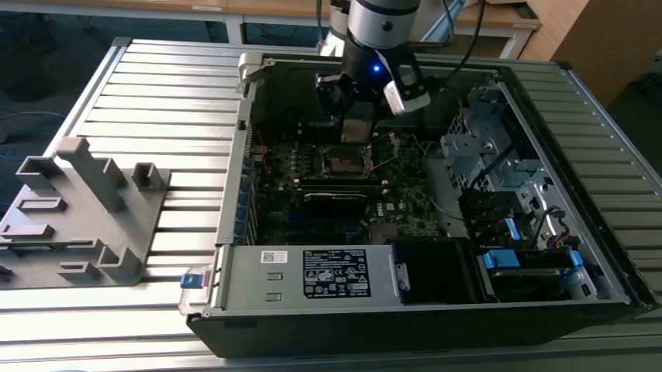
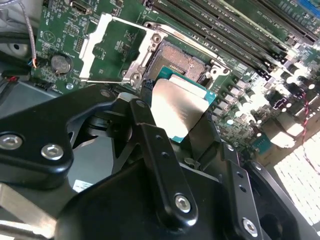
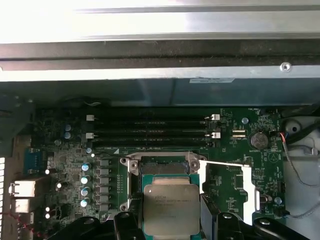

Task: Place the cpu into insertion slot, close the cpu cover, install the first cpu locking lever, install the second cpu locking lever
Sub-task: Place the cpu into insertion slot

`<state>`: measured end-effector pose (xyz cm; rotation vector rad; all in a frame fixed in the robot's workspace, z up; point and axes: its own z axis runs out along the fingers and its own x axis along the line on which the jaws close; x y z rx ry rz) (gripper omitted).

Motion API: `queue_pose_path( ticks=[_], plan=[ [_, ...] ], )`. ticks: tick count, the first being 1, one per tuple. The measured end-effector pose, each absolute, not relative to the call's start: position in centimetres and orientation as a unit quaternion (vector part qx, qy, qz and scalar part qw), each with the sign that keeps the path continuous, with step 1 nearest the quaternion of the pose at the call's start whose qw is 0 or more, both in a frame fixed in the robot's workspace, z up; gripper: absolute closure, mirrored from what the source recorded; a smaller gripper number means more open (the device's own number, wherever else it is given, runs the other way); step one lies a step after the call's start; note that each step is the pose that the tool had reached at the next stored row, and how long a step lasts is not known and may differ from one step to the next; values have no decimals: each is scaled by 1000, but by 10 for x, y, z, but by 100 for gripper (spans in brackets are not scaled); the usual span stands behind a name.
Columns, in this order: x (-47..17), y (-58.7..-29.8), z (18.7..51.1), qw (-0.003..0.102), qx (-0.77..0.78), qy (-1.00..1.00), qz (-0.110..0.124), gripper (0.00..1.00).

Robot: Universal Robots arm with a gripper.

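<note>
One of the four steps is in hand, the seating of the chip, and none is finished by the look of things. The gripper (image 2: pixel 175 122) is clenched on the cpu (image 2: pixel 181 107), its two black fingers (image 2: pixel 145 120) pressing on opposite edges with the dull metal top facing up. In both wrist views the chip hangs just short of the insertion slot (image 2: pixel 179 61) and above it, not yet in it. The cpu cover (image 2: pixel 96 42) stands swung open to one side, so the socket lies bare. In the exterior view the arm stands over the middle of the motherboard (image 1: pixel 342 205) inside the open computer case (image 1: pixel 414 310). In my judgement, doing this step well calls for the chip to be held level and square to the socket rim. It should come straight down without sliding across the contacts, and be let go only once it sits flat. A tilted or offset drop would likely damage the contacts. Several matters cannot be confirmed: the chip's underside and corner marks are hidden, and its near edge is cut off behind the fingers in the first wrist view. The height of the chip above the socket cannot be judged, and the two locking levers cannot be picked out with certainty.
</note>
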<state>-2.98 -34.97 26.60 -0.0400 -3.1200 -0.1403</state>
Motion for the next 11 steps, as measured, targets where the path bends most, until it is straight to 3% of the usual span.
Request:
queue_pose_path(
  ticks=[11],
  plan=[
    [-31, -350, 250, 8, -12, -999, -45, 46]
  ],
)
